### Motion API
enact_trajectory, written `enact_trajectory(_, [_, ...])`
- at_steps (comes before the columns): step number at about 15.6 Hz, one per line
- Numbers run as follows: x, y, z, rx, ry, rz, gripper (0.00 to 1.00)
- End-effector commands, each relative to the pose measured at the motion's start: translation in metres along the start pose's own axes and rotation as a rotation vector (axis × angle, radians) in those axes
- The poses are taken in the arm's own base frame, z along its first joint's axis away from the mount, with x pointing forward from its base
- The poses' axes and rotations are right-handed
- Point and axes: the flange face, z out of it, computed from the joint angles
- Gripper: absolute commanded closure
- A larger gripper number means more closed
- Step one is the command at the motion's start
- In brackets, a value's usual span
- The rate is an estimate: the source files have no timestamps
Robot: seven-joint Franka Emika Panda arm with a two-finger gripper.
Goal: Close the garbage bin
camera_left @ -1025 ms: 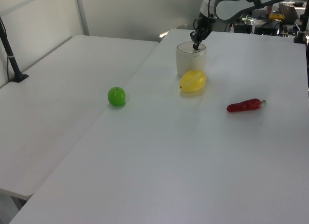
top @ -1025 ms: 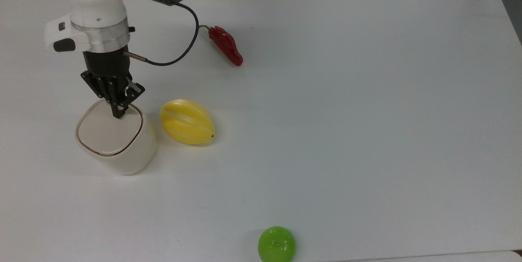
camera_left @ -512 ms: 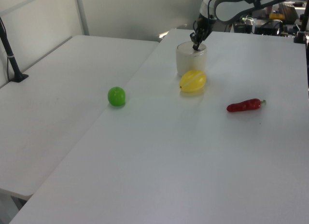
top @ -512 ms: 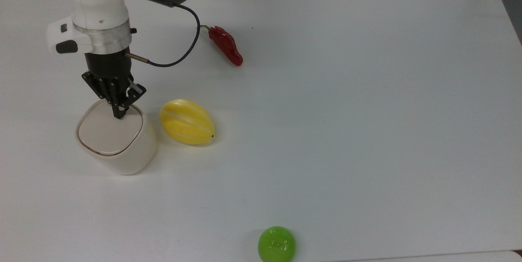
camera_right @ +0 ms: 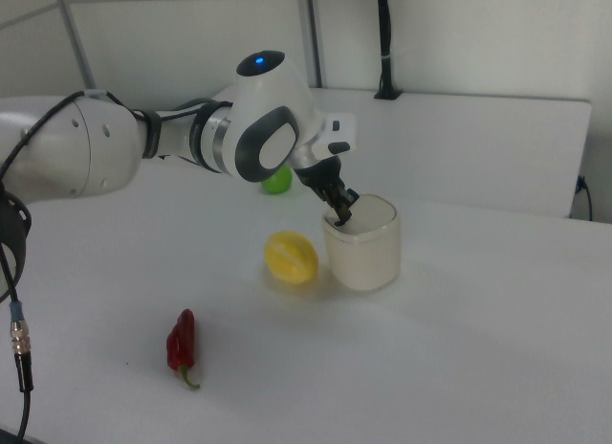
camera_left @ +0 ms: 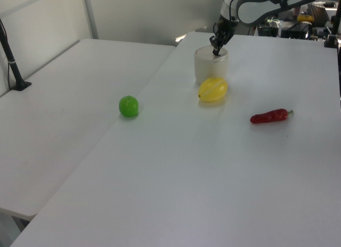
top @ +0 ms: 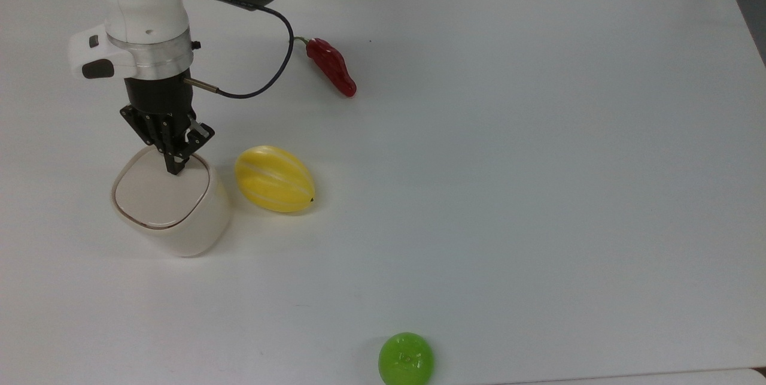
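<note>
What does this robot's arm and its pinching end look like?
The arm is glossy white with rounded grey joint caps, one bearing a small blue light. A silver ring joins it to the black gripper, whose fingers are thin and black. A dark cable loops from its side.

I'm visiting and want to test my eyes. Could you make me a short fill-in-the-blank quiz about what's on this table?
1. The gripper is over the lid of the garbage ____.
2. Right beside the garbage bin lies a melon coloured ____.
3. The long chili pepper is coloured ____.
4. Near the table edge sits a ball coloured ____.

Missing words: bin; yellow; red; green
</note>
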Motion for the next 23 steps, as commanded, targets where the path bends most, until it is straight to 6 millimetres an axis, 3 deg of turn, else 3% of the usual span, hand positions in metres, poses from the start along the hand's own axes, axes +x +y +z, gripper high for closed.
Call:
enact_trajectory(1, [-0.013,0.002,0.024,-0.026,-0.053,-0.017,1.00])
enact_trajectory(5, [-0.006,0.001,0.004,-0.017,-0.031,-0.002,1.00])
enact_trajectory(12, [-0.002,-0.010,-0.071,-0.001,-0.023,0.010,1.00])
enact_trajectory(15, [-0.017,-0.053,-0.096,0.004,-0.066,-0.057,1.00])
enact_trajectory(16, [-0.029,-0.075,-0.106,0.003,-0.102,-0.094,1.00])
enact_trajectory(18, [-0.043,-0.097,-0.126,0.002,-0.148,-0.135,1.00])
enact_trajectory(23, [-0.076,-0.127,-0.174,-0.006,-0.247,-0.234,1.00])
